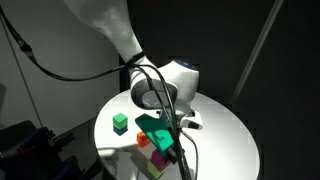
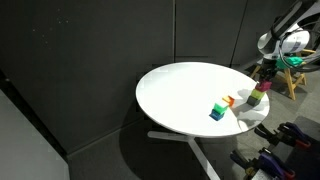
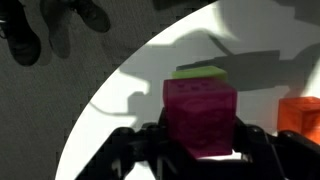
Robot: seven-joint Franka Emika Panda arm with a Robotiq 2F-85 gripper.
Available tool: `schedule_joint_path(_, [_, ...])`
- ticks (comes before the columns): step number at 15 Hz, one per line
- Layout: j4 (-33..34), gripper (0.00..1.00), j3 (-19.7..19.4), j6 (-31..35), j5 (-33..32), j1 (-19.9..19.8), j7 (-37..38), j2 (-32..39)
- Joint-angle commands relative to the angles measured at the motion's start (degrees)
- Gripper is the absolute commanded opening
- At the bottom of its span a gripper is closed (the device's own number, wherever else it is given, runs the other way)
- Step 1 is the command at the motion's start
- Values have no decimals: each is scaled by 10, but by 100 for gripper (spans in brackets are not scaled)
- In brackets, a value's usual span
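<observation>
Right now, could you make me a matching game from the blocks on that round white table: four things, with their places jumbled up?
Things:
1. magenta cube
2. lime-green block
3. orange block
4. dark green cube

Places:
A. on top of a dark blue cube, away from the gripper
B. between the gripper's fingers
C. at the right edge of the wrist view
D. peeking out just behind the magenta cube

Pairs: 1-B, 2-D, 3-C, 4-A.

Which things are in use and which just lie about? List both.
In hand: gripper, shut on the magenta block; yellow-green block under it.
Lying about: orange block, green cube, white round table, shoes on the floor.
</observation>
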Motion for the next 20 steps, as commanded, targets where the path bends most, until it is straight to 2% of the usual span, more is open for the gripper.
schedule_joint_path(1, [9, 28, 8, -20, -8, -9, 7, -13])
schedule_joint_path(9, [-6, 28, 6, -21, -20, 6, 19, -50])
schedule_joint_path(20, [-49, 28, 15, -14, -52, 63, 57, -91])
